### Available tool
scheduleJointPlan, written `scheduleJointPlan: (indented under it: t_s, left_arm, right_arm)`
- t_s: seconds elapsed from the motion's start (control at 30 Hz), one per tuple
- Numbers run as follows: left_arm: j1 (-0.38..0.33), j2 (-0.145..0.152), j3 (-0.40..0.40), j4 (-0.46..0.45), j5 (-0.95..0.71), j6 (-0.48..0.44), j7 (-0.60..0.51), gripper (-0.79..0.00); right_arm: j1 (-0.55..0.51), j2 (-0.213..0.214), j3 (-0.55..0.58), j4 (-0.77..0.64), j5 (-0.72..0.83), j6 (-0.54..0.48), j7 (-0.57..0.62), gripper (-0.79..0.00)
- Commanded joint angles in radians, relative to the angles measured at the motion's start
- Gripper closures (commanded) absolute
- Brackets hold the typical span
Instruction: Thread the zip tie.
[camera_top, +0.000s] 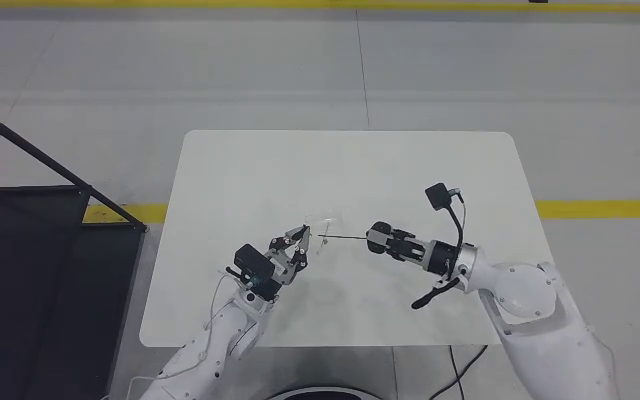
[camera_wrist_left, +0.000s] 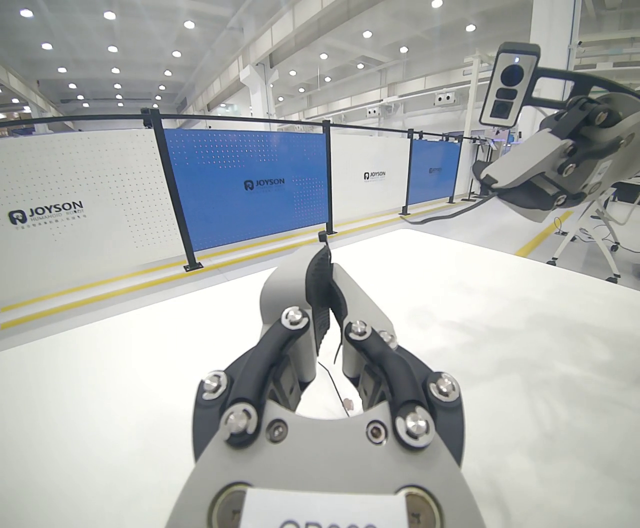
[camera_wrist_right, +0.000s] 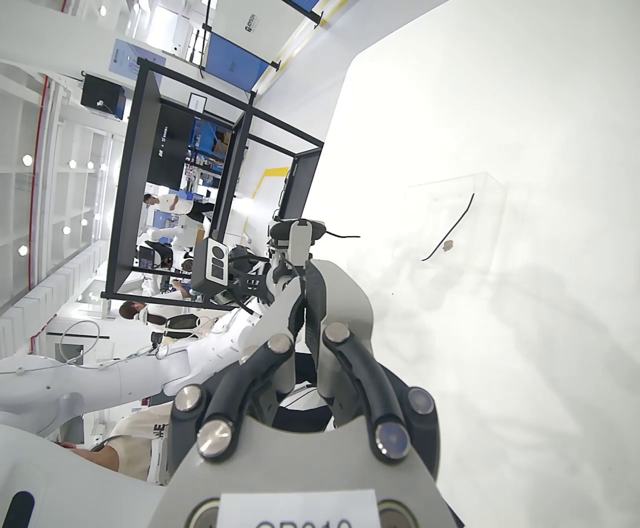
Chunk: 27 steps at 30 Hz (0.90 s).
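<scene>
While the left end effector (camera_top: 306, 238) clenches the separate head piece and the right end effector (camera_top: 372, 240) grips the zip tie at its 3 o'clock end above the counter (camera_top: 450, 180), best hold the head steady and feed the tail straight.
</scene>
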Motion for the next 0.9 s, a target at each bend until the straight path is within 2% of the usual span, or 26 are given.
scheduleJointPlan:
  t_s: [0.0,0.1,0.27,0.4,0.87]
  left_arm:
    - [0.000,0.000,0.000,0.000,0.000,0.000,0.000,0.000]
    - [0.000,0.000,0.000,0.000,0.000,0.000,0.000,0.000]
    - [0.000,0.000,0.000,0.000,0.000,0.000,0.000,0.000]
    - [0.000,0.000,0.000,0.000,0.000,0.000,0.000,0.000]
    - [0.000,0.000,0.000,0.000,0.000,0.000,0.000,0.000]
  right_arm:
    - [0.000,0.000,0.000,0.000,0.000,0.000,0.000,0.000]
    - [-0.005,-0.001,-0.001,-0.001,-0.009,0.011,-0.024,0.000]
    - [0.002,-0.007,-0.043,-0.029,-0.058,0.121,-0.092,0.000]
    - [0.022,-0.012,-0.071,-0.035,-0.075,0.172,-0.117,0.000]
    - [0.033,-0.014,-0.089,-0.051,-0.080,0.177,-0.118,0.000]
